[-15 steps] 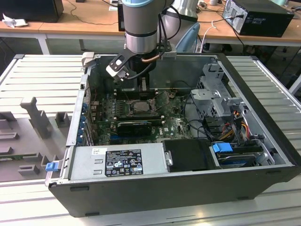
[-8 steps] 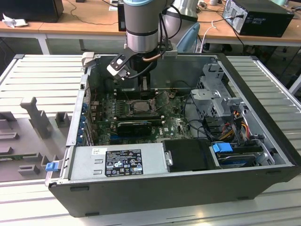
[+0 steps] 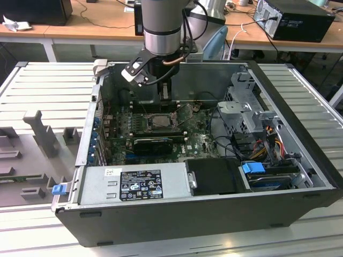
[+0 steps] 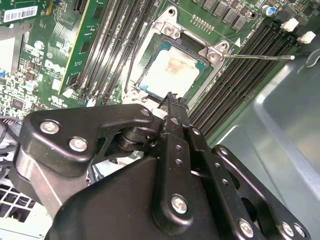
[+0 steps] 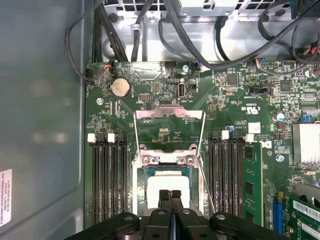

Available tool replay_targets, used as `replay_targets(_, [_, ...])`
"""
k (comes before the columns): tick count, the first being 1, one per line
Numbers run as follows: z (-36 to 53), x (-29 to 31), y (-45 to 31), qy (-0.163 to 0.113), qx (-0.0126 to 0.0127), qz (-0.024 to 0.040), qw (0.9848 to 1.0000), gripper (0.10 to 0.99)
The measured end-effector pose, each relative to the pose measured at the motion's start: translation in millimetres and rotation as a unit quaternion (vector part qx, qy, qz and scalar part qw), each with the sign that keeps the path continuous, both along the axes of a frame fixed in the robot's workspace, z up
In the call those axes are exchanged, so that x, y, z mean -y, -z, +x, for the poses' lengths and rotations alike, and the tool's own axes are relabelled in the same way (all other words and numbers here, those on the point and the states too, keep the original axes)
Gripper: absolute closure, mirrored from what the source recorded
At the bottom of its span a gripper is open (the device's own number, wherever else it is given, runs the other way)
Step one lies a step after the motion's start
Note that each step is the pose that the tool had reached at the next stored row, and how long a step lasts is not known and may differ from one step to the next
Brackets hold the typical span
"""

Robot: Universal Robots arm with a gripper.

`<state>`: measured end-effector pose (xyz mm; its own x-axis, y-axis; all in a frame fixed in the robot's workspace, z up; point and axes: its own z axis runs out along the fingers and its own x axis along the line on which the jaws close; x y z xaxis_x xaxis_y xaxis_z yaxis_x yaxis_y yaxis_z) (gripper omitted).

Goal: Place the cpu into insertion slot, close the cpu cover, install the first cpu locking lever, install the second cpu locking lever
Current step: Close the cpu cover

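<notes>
Clenched gripper (image 5: 170,195) fingertips, pressed together and holding nothing, hang directly over the cpu (image 5: 167,181), which lies flat in the insertion slot (image 5: 145,182). Beyond the socket's hinge edge, straight ahead of the fingers, the cpu cover (image 5: 170,114) appears folded back. Contact with the chip cannot be judged.

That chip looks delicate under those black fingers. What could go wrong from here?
1. The closed gripper hangs close over the cpu; pressing off-centre might tilt or scratch it.
2. The cpu cover lies open, and a thin locking lever sticks out sideways; the gripper could snag or bend it.
</notes>
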<state>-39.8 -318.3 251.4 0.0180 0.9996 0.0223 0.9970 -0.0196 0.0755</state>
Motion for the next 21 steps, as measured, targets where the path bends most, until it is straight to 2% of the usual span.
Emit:
replay_targets(8, [2.6, -0.3, -5.3, 0.0, 0.0, 0.0, 1.0, 0.98])
replay_targets(12, [9.2, -0.3, -6.1, 0.0, -0.0001, -0.0001, 1.0, 0.98])
replay_targets(16, [9.5, -1.1, -11.5, 0.0, -0.0001, -0.0001, 1.0, 0.98])
replay_targets(21, [12.0, -1.6, -12.2, 0.0, 0.0, -0.0001, 1.0, 0.98])
